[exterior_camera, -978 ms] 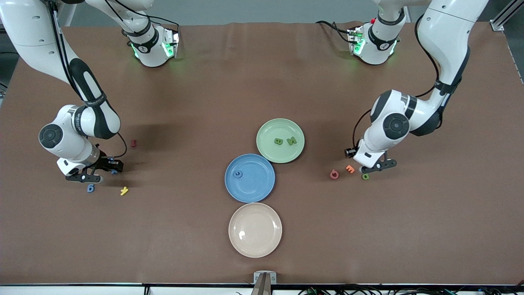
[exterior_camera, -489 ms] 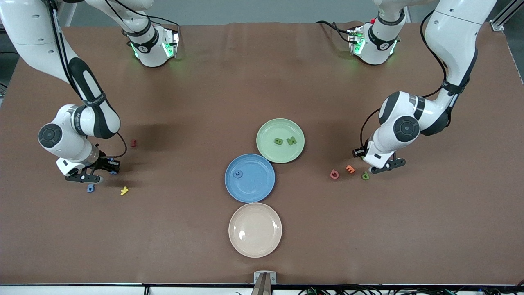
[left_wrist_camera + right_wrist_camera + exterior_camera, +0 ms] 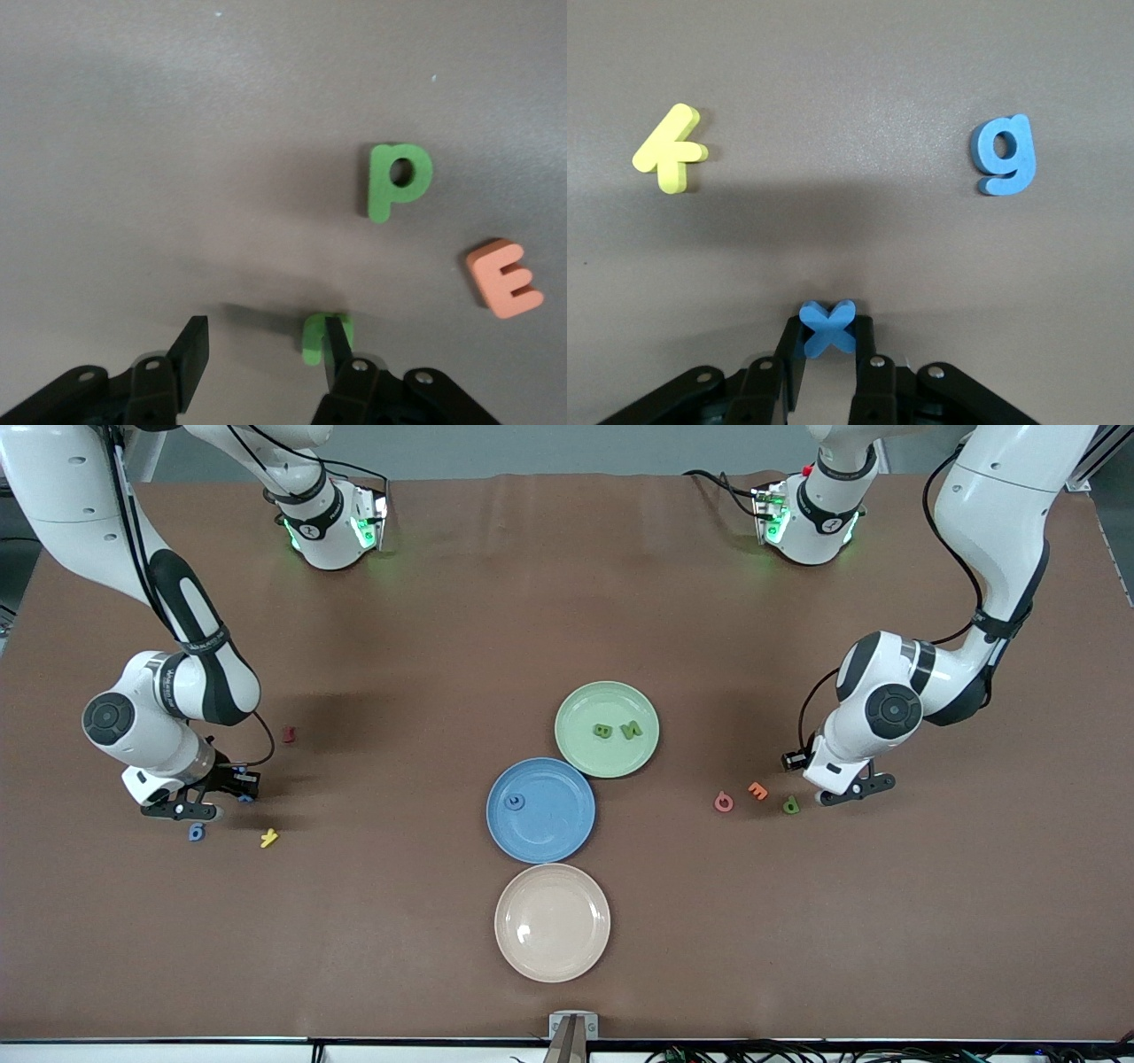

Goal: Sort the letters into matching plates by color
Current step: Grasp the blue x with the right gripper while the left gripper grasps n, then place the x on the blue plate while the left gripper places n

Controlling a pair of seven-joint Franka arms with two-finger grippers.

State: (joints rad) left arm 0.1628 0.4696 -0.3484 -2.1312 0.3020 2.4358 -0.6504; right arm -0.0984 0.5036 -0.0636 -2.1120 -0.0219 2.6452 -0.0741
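With two green letters (image 3: 617, 731) in the green plate (image 3: 576, 707) and one blue in the blue plate (image 3: 558, 833), the right gripper (image 3: 826, 354) clamps a blue x (image 3: 827, 327) at lower left; the left gripper (image 3: 261, 350), spread, straddles nothing beside a green letter (image 3: 312, 343).

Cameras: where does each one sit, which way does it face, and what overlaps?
Front view: high across the table, facing both arms; shows round light green plate and round blue plate.
Left wrist view: looks down past open left gripper at green foam letter p.
Right wrist view: looks down past right gripper, shut on blue foam letter x.
Shared: letter p also shows in front.
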